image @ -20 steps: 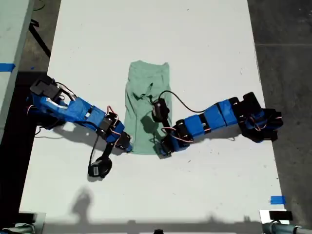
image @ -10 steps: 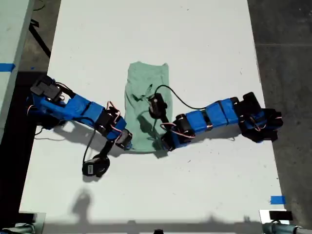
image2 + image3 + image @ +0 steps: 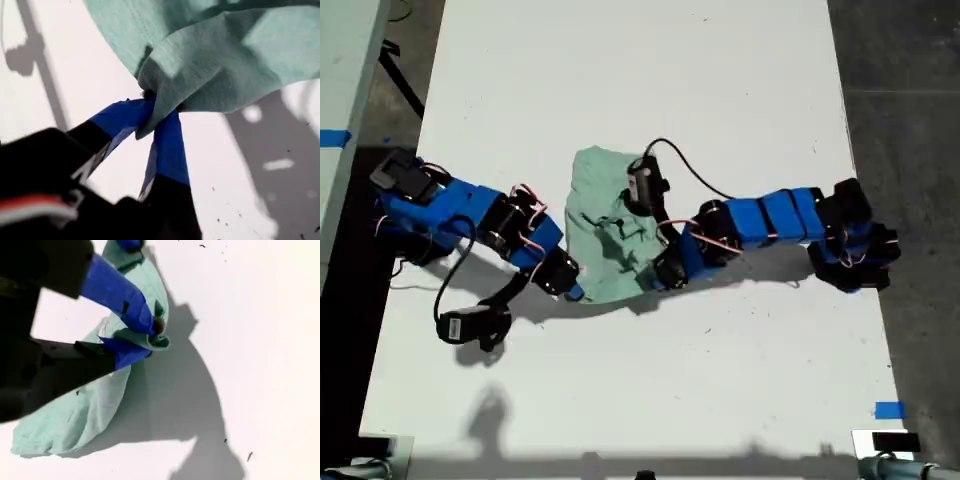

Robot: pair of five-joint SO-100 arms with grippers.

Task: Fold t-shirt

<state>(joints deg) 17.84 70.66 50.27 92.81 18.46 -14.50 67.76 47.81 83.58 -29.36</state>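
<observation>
The pale mint-green t-shirt [image 3: 605,235] lies bunched and wrinkled at the middle of the white table [image 3: 720,80]. Two blue arms reach in from the exterior view's left and right. Their grippers meet the shirt's near edge at two corners, one [image 3: 572,290] and the other [image 3: 655,280]. The wrist views do not show which arm is which. My first gripper [image 3: 150,107] is shut on a corner of the t-shirt [image 3: 225,55], and the cloth rises off the table. My second gripper [image 3: 150,340] is shut on a rolled corner of the t-shirt [image 3: 90,410].
A black camera module [image 3: 460,327] sits on a bracket beside the arm at the exterior view's left. A cable [image 3: 685,170] loops above the other arm. Blue tape [image 3: 890,410] marks the table's corner. Dark floor borders the table on both sides.
Both grippers have moved up the exterior view with the shirt's near edge. The shirt, flat and long before, is now shorter, bunched, and shifted toward that view's left.
</observation>
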